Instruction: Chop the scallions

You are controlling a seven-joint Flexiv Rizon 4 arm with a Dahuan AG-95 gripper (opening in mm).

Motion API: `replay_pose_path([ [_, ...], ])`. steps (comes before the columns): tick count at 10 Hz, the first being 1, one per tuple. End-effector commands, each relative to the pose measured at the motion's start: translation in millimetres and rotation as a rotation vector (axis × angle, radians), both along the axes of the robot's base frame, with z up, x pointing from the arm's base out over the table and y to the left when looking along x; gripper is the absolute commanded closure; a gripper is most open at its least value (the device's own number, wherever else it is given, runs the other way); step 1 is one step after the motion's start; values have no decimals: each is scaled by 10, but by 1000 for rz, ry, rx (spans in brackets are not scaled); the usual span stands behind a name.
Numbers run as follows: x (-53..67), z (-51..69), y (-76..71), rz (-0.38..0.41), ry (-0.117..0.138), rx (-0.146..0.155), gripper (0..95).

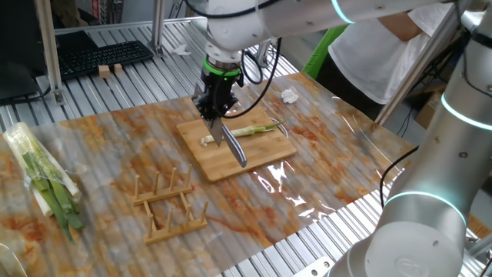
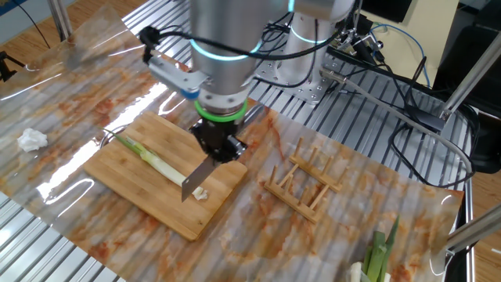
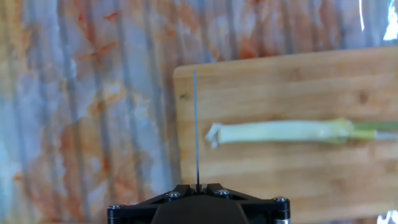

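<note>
One scallion stalk (image 3: pixel 280 131) lies flat on the wooden board (image 2: pixel 149 192), white end toward the blade, green end trailing away toward the far board edge. One short cut chunk (image 2: pixel 200 193) rests on the board on the other side of the blade from the stalk; in the hand view it is not visible. The stalk's cut white end sits just beside the blade, not touching it.

One knife (image 1: pixel 231 144) is held level in the gripper (image 1: pixel 212 108), edge facing down toward the board. In the hand view the blade reads as a thin vertical line directly ahead of the fingers, over the board's end nearest the bare table. The fingers are closed on the knife blade.

Outward from the gripper: one wooden rack (image 1: pixel 171 201) stands on the table beyond the board's near side, well apart. One wrapped bundle of green stalks (image 1: pixel 42 183) lies farther still, near the table edge. One crumpled white wad (image 1: pixel 289 96) lies on the opposite side, beyond the stalk's green end. One table cover (image 1: pixel 330 169), orange-streaked, underlies all.
</note>
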State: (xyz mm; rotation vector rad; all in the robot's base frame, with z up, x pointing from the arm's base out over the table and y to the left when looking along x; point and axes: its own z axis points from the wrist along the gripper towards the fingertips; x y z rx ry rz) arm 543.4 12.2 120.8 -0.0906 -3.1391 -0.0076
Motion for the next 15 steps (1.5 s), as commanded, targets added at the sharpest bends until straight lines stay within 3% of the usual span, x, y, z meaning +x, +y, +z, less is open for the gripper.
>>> replay_pose_path([
  [1, 60, -59, -14, 4, -2, 0, 950],
  [7, 223, -356, -189, 25, -12, 1, 950],
  [15, 233, -541, -300, 16, -7, 21, 950],
])
